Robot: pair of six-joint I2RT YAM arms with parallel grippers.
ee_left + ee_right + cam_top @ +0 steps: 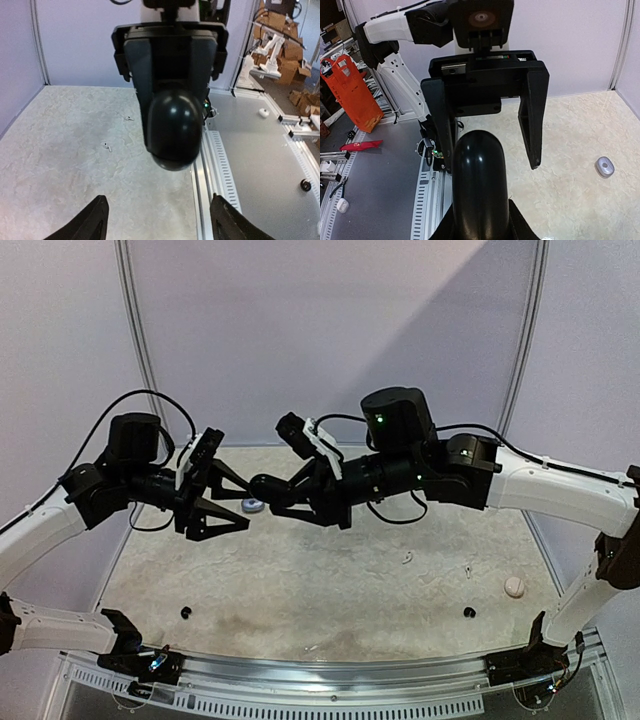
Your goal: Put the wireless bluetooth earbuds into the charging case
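Clenched in right jaws: black case, raised mid-air, rounded end aimed at left arm, likely offered for steadying or opening. Facing it, spread wide, gripping nothing: left jaws. Below on surface, well apart from both arms: white buds, loose, so insertion judged not begun. Also lying there: grey case. Lid seam on black case not visible.

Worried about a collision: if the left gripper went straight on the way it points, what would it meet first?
Most likely the glossy black case held in the right gripper, which faces it head-on, lined up between the left gripper's open jaws. How far off is unclear.
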